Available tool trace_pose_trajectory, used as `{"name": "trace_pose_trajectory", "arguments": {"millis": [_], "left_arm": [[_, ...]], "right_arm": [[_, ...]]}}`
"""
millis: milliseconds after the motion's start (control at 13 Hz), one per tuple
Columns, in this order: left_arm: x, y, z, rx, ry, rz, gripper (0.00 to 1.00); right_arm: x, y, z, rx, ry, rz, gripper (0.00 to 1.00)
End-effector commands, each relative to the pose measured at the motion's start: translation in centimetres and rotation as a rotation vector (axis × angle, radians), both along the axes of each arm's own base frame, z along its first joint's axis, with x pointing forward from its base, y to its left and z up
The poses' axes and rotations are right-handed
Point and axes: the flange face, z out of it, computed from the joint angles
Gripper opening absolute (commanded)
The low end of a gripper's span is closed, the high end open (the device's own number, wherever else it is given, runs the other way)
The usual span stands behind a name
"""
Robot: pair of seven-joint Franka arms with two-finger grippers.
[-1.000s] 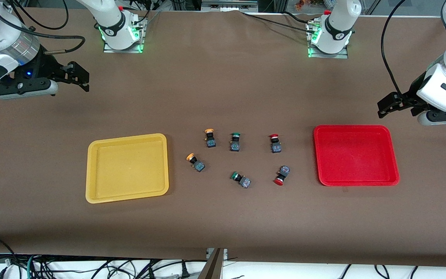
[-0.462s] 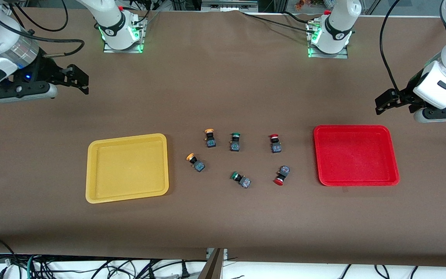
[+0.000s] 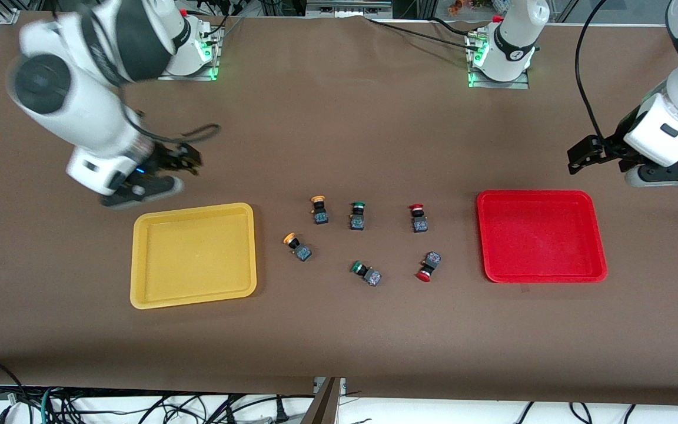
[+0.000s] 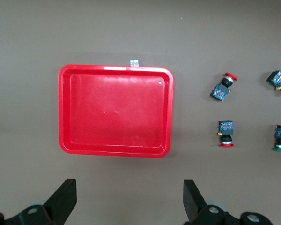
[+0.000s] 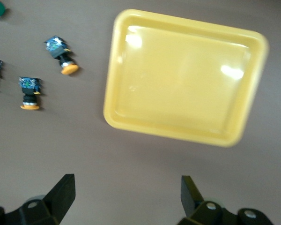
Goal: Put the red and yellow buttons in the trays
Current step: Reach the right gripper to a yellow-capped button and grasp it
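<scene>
Two yellow-capped buttons (image 3: 319, 209) (image 3: 298, 247) and two red-capped buttons (image 3: 418, 218) (image 3: 428, 267) lie on the table between the yellow tray (image 3: 193, 254) and the red tray (image 3: 542, 235). Both trays are empty. My right gripper (image 3: 189, 159) is open and empty, over bare table just off the yellow tray's rim. Its wrist view shows the right gripper (image 5: 126, 190), the yellow tray (image 5: 185, 77) and both yellow buttons (image 5: 61, 54) (image 5: 28, 91). My left gripper (image 3: 580, 159) is open and empty, over bare table off the red tray's rim. Its wrist view shows the left gripper (image 4: 129, 194), the red tray (image 4: 114, 110) and both red buttons (image 4: 222, 86) (image 4: 226, 133).
Two green-capped buttons (image 3: 357, 215) (image 3: 366, 273) lie among the others in the middle. The arm bases (image 3: 186, 53) (image 3: 501, 59) stand along the table's edge farthest from the front camera. Cables hang past the table's near edge.
My right arm has swung in from the table's end and now holds its gripper by the yellow tray. My left gripper has shifted slightly. The buttons and trays have not moved.
</scene>
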Motion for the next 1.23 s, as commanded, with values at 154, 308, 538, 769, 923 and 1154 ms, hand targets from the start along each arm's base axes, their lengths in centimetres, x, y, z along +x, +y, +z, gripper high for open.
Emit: {"name": "trace_pose_trajectory", "arguments": {"millis": [154, 308, 538, 769, 923, 1154], "left_arm": [[2.8, -6.2, -8.5, -0.008, 0.138, -0.084, 1.00], [5.0, -10.8, -15.5, -0.009, 0.108, -0.108, 1.00], [7.0, -16.2, -26.4, -0.033, 0.028, -0.135, 1.00], [3.9, -22.0, -34.0, -0.014, 0.064, 0.007, 1.00], [1.1, -24.6, -35.9, -0.006, 0.053, 0.037, 1.00], [-1.3, -24.3, -39.2, -0.032, -0.003, 0.028, 1.00]], "right_arm": [[1.7, 12.0, -15.6, 0.045, -0.076, 0.146, 1.00], [2.5, 14.7, -21.5, 0.080, -0.147, 0.169, 1.00], [2.8, 15.6, -23.9, 0.097, -0.182, 0.177, 1.00], [2.1, 17.0, -26.3, 0.111, -0.199, 0.169, 0.93], [1.9, 17.3, -27.8, 0.118, -0.219, 0.185, 0.74], [2.5, 16.8, -26.8, 0.120, -0.225, 0.182, 0.23]]}}
